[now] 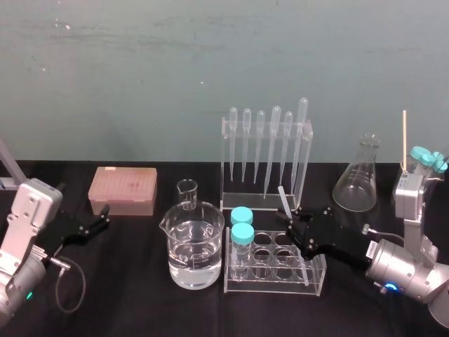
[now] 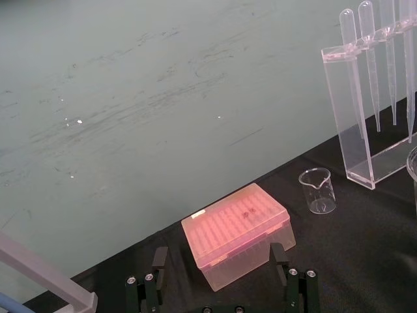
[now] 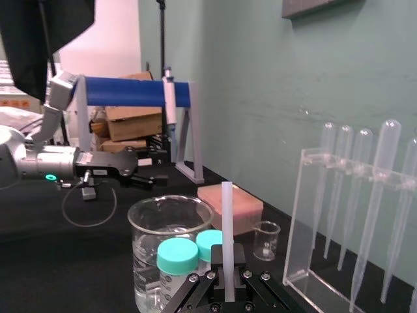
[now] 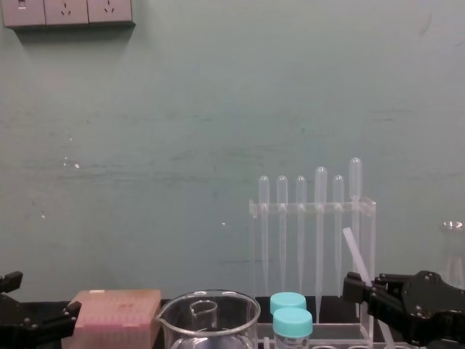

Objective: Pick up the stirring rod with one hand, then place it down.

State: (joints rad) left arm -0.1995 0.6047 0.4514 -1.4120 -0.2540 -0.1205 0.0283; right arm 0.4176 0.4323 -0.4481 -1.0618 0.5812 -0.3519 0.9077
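right gripper [image 1: 293, 222] reaches in from the robot's right and sits above the rear right part of the clear tube rack [image 1: 312, 274]. its black fingers [image 3: 240, 264] are clamped on the stirring rod [image 1: 283, 200]. rod is off the table [image 1: 140, 302] and gripped above its middle, w/ most of its length hanging down below the grip. head view: rod is tilted, upper end pointing toward the pipette rack [image 1: 226, 161] just behind it. chest view: rod [image 4: 355, 254] leans w/ its top toward the robot's left, in front of the right side of the pipette rack, and the right gripper [image 4: 363, 289] is below its top. right wrist view: rod [image 3: 227, 215] rises straight from between the fingers. two teal-capped tubes [image 1: 242, 225] stand in the left end of the tube rack, on the left side of the right gripper and apart from it. large beaker [image 1: 196, 246], part-filled w/ clear liquid, is just left of the tube rack. small beaker [image 1: 186, 192] is behind the large one. conical flask [image 1: 356, 179] stands at the rear right. left gripper [image 1: 105, 217] is parked low at the left of the table, near the front left corner of the pink tip box [image 1: 123, 189]. its fingers [image 2: 159, 261] are spread apart w/ nothing between them.
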